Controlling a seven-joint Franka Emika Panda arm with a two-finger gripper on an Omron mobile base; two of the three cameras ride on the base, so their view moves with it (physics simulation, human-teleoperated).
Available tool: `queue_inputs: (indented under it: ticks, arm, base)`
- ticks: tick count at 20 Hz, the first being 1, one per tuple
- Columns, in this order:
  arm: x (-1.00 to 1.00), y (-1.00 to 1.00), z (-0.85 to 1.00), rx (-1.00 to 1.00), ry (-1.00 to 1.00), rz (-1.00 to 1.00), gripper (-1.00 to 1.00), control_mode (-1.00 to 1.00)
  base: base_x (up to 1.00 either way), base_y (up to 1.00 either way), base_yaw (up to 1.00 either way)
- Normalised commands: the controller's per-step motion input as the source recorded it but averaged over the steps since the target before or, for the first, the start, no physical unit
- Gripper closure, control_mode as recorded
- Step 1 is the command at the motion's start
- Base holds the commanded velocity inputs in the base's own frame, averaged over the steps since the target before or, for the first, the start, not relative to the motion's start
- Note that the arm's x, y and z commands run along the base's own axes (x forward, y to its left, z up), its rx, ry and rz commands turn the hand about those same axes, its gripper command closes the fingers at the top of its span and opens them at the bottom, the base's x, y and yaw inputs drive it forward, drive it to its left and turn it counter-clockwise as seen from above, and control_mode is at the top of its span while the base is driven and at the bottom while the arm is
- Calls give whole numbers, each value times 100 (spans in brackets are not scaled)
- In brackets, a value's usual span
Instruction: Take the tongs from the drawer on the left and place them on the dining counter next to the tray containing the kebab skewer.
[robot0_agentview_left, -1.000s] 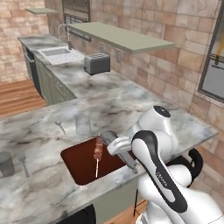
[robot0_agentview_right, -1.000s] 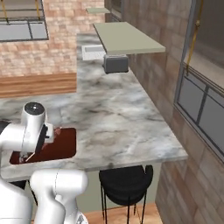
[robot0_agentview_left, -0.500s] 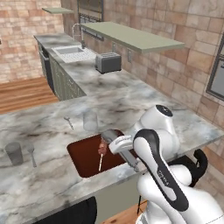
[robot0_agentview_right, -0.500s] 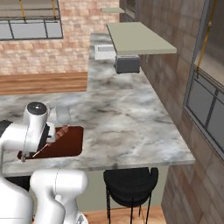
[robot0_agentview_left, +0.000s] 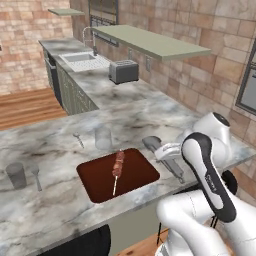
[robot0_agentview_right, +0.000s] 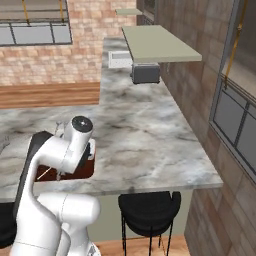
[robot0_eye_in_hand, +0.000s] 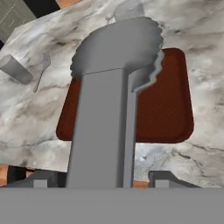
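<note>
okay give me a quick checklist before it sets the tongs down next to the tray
1. Tongs between the gripper fingers: ok.
2. Tongs above the dining counter, not resting on it: ok.
3. Tray holds the kebab skewer: ok.
4. Bare counter to the right of the tray in the left base view: ok.
5. Tongs head overhangs the tray in the hand view: not ok.
6. Glass clear of the tongs: ok.

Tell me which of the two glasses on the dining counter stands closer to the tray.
The clear glass just beyond the tray's far edge, with a fork on its left. The other, greyer glass stands well off to the tray's left, beside a fork.
</note>
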Motion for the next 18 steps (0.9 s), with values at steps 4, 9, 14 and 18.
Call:
queue_inputs:
  ticks: [4, 9, 14, 18]
  arm:
    - [65, -86, 0, -14, 15, -26, 100, -100]
    - [54, -69, 3, -22, 14, -38, 100, -100]
    - [4, -16, 0, -7, 0, -12, 100, -100]
    - [27, -15, -14, 0, 0, 14, 100, -100]
  base:
    - [0, 0, 0]
    - [0, 0, 0]
    - [0, 0, 0]
    - [0, 0, 0]
